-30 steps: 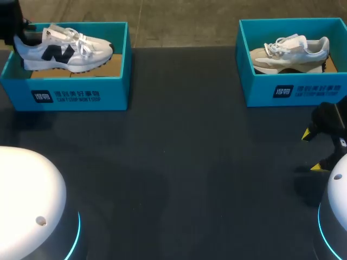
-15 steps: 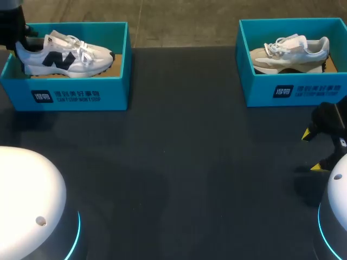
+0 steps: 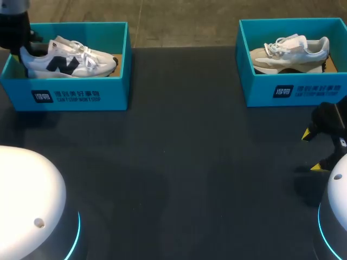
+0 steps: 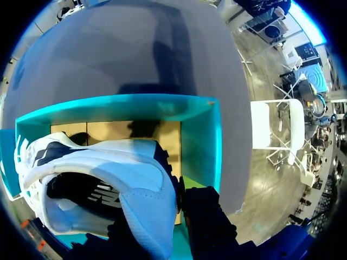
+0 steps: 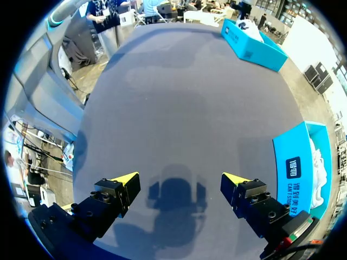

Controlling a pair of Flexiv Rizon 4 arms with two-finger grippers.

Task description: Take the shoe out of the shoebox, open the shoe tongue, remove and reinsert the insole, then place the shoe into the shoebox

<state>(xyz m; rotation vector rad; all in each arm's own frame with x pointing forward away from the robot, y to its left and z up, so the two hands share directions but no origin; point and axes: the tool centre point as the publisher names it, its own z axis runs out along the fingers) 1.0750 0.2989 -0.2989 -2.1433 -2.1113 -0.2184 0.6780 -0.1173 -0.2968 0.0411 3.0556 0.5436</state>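
Note:
A white sneaker with a dark side logo (image 3: pixel 70 58) sits low inside the left teal shoebox (image 3: pixel 65 95), toe pointing right. My left gripper (image 3: pixel 20 44) comes in at the far left corner and is shut on the sneaker's heel. In the left wrist view the heel collar (image 4: pixel 124 184) fills the space between the dark fingers, whose tips are hidden, with the box's cardboard floor (image 4: pixel 124 132) beneath. My right gripper (image 3: pixel 312 150) hangs open over bare table at the right edge, nothing between its yellow tips (image 5: pixel 180 179).
A second teal shoebox (image 3: pixel 303 92) at the far right holds a beige sneaker (image 3: pixel 290 51); its near wall (image 5: pixel 301 168) is just beside my right gripper. The dark table (image 3: pixel 179 162) stretches between the two boxes.
The left gripper has lowered the white sneaker deeper into the left box and shifted it slightly right. The right arm has kept still.

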